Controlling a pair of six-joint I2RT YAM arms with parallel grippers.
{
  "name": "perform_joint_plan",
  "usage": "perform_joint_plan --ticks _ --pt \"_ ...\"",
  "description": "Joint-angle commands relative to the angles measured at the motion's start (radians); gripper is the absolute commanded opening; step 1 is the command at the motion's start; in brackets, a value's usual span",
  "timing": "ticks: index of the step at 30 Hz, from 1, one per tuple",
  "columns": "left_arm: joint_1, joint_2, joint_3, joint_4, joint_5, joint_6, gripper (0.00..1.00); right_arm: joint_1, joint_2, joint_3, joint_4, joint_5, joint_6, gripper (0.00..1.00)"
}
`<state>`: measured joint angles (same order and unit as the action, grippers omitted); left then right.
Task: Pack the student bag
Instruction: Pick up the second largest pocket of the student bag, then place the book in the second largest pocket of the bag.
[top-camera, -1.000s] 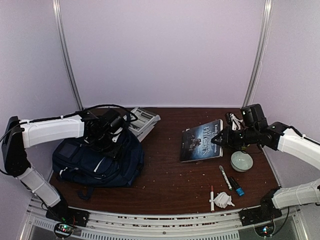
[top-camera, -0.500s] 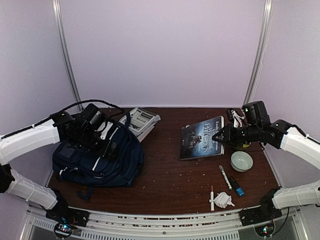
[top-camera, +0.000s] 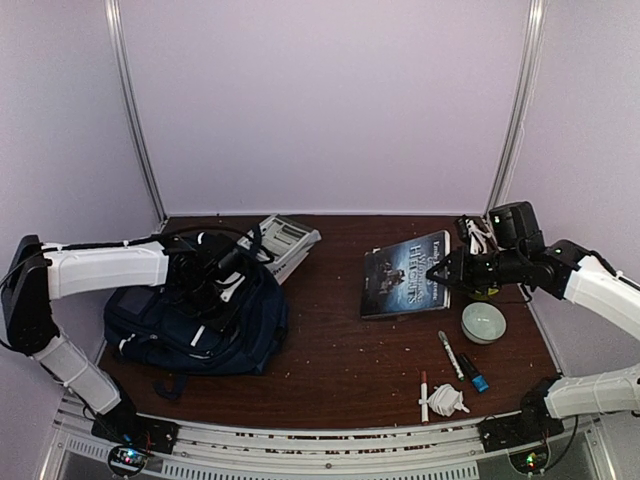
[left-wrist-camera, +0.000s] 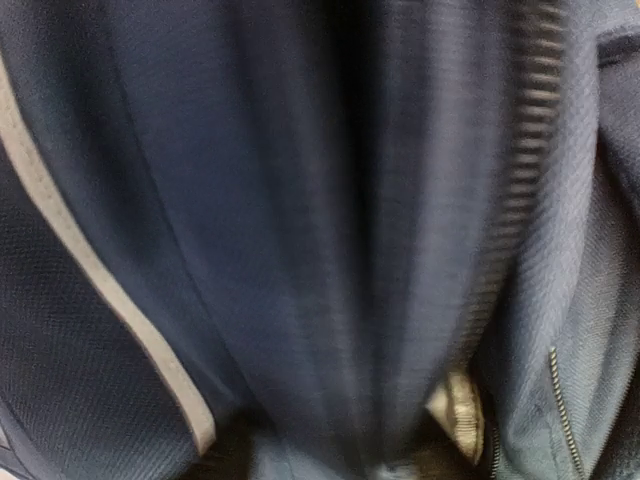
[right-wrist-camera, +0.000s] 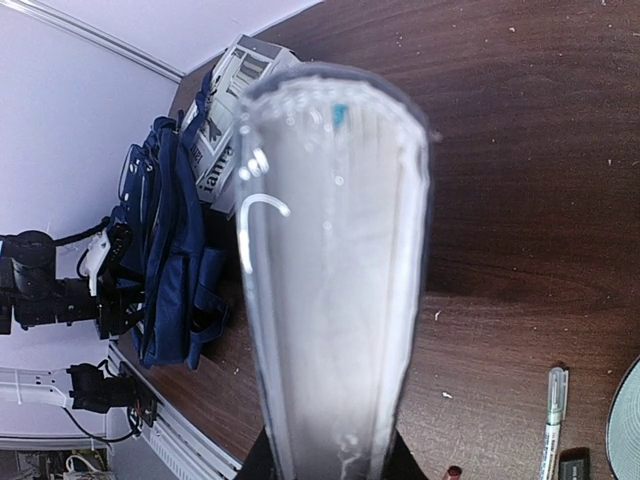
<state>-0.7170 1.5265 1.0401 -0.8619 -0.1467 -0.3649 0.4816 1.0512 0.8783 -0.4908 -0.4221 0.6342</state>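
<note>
The student bag (top-camera: 190, 325) lies on the near left of the surface (top-camera: 340, 355), navy, with a pale stripe showing in the left wrist view. At the near right, a crumpled white item (top-camera: 452, 400) lies against a thin red-tipped pen (top-camera: 424, 392). Just beyond these are a dark marker with a blue end (top-camera: 473, 377) and a white marker (top-camera: 449, 352), then a pale bowl (top-camera: 484, 322). The left arm (top-camera: 100, 265) reaches over the bag's top; its jaws are down against the fabric, and their opening cannot be told. The right arm (top-camera: 600, 285) has its jaws closed on the right edge of a dark book (top-camera: 400, 280), which appears tilted up at that edge. Behind the bag lies a printed white box (top-camera: 285, 240), partly hidden by it.
</note>
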Motion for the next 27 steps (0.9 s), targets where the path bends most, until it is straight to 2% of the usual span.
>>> perform_joint_plan --ticks 1,6,9,11,13,19,23,27 --pt "0.011 -0.035 0.05 -0.015 -0.137 0.009 0.0 0.0 -0.062 0.045 0.091 -0.012 -0.004 0.0" --pt "0.011 -0.209 0.14 -0.037 -0.171 -0.005 0.0 0.0 -0.059 0.086 0.111 -0.079 0.004 0.0" --pt "0.002 -0.294 0.201 -0.037 -0.159 0.012 0.0 0.007 -0.066 0.041 0.341 -0.268 0.142 0.0" --pt "-0.025 -0.328 0.242 -0.037 -0.14 0.02 0.0 0.032 -0.062 0.017 0.532 -0.312 0.255 0.0" --pt "-0.062 -0.349 0.266 -0.026 -0.136 0.012 0.0 0.081 -0.036 0.038 0.618 -0.295 0.293 0.0" --pt "-0.149 -0.344 0.352 0.079 -0.116 0.007 0.0 0.267 0.157 0.165 0.712 -0.222 0.345 0.0" --pt "-0.157 -0.358 0.397 0.15 -0.141 0.005 0.0 0.304 0.293 0.189 0.705 -0.18 0.415 0.0" --pt "-0.157 -0.397 0.384 0.212 -0.197 -0.008 0.0 0.302 0.324 0.103 0.852 -0.178 0.532 0.0"
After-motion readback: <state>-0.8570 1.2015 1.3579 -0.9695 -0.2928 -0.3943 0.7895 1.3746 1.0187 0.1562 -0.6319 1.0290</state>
